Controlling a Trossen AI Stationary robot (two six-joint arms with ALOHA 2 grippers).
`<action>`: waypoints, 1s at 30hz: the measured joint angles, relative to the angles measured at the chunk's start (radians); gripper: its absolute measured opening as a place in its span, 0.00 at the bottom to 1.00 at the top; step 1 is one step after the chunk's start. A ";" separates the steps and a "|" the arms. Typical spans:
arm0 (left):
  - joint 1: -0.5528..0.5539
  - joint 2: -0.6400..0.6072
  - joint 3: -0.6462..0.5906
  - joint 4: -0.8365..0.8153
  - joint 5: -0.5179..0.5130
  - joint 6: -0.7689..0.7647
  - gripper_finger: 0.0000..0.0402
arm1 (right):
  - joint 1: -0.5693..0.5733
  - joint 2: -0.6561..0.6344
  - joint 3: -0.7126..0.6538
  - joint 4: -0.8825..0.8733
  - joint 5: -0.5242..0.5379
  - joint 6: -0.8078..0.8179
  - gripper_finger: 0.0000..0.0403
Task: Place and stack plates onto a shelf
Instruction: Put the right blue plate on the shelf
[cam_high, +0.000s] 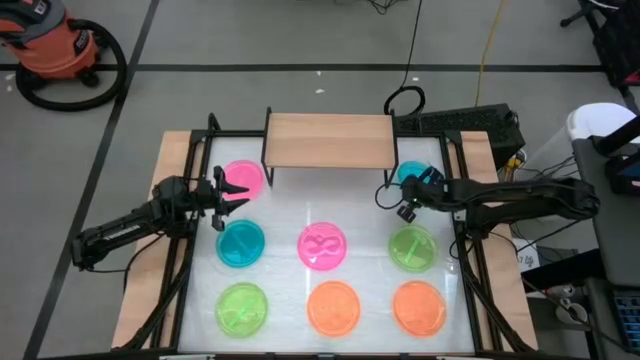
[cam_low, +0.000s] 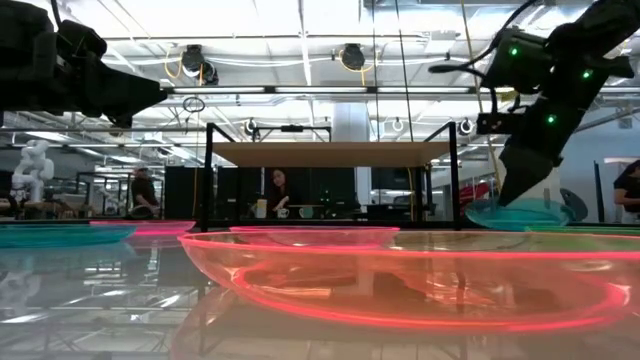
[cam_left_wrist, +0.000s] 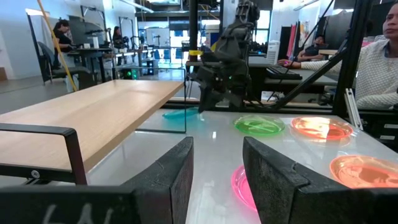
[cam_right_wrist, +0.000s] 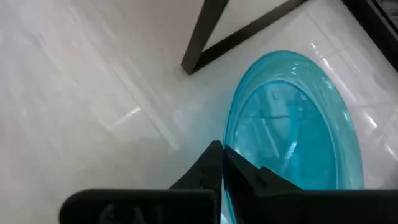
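High view: landmark is the shelf (cam_high: 330, 140), a light-wood board with visible grain on thin black metal legs, at the far middle of the white glossy table (cam_high: 330, 215). Left of the shelf, the left gripper (cam_high: 228, 192) hovers over the near rim of a pink plate (cam_high: 243, 178) that lies just beside the shelf's left legs; its fingers stand apart and hold nothing. Nearer than the shelf lie six more plates in two rows, a teal plate (cam_high: 241, 243), a second pink plate (cam_high: 322, 247) and a green one (cam_high: 411, 248) among them; all thin, round, translucent plastic with faint moulded patterns. Right of the shelf, the right gripper (cam_right_wrist: 224, 163) is pinched closed on the rim of a teal plate (cam_right_wrist: 292, 121) lying close to the shelf's right leg (cam_right_wrist: 202, 34). Risks, as judged: the edge pinch on slick, flexible plastic may slip or let the plate swing; lifting so near the leg may knock the plate against it; the shelf top is narrow, so a skewed release may overhang.
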 joint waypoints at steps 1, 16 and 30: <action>0.000 0.000 0.000 0.000 0.000 0.000 0.36 | -0.001 -0.016 0.000 -0.007 0.002 0.008 0.00; 0.000 0.000 0.000 0.000 0.000 0.000 0.36 | -0.001 -0.184 0.018 -0.035 0.166 0.021 0.00; 0.000 0.000 0.000 0.000 0.000 0.000 0.36 | -0.001 -0.208 0.226 -0.023 0.240 -0.140 0.00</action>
